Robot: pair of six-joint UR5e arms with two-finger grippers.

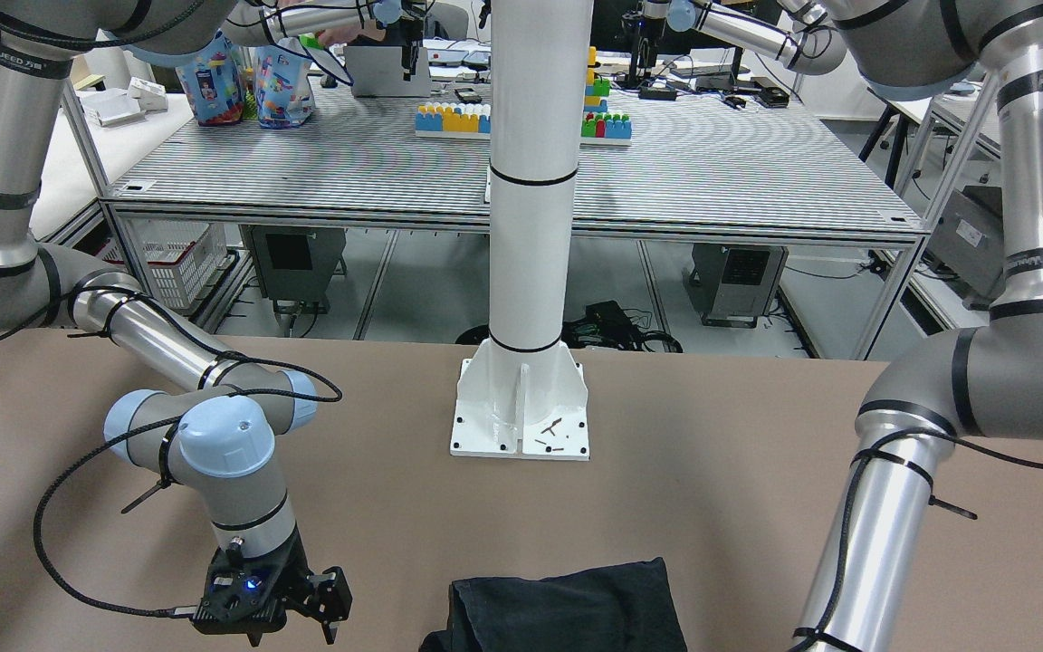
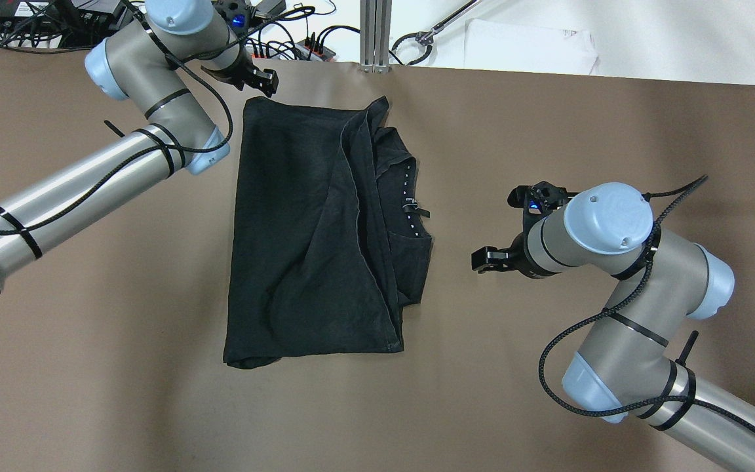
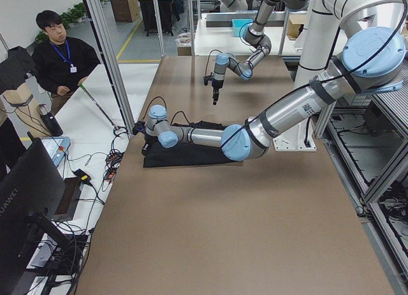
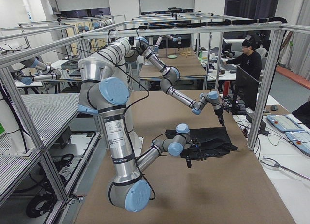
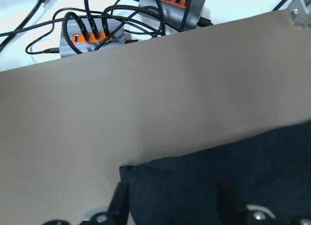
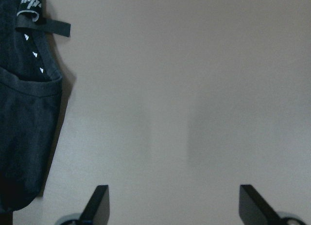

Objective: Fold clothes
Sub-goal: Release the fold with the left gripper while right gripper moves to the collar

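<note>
The black garment (image 2: 312,229) lies flat in the middle of the brown table, partly folded, its collar and label on the right side. It also shows in the front-facing view (image 1: 567,607). My left gripper (image 2: 266,80) is open just above the garment's far left corner; the left wrist view shows that corner (image 5: 194,186) between the spread fingers (image 5: 119,205). My right gripper (image 2: 485,259) is open and empty over bare table, right of the garment's collar edge (image 6: 29,128). The right wrist view shows its fingers (image 6: 97,203) wide apart.
The table's far edge (image 2: 548,72) runs just behind the left gripper, with cable hubs (image 5: 92,33) and wires beyond it. The white pillar's base (image 1: 521,417) stands on the robot's side of the table. An operator (image 3: 60,53) sits past the far edge.
</note>
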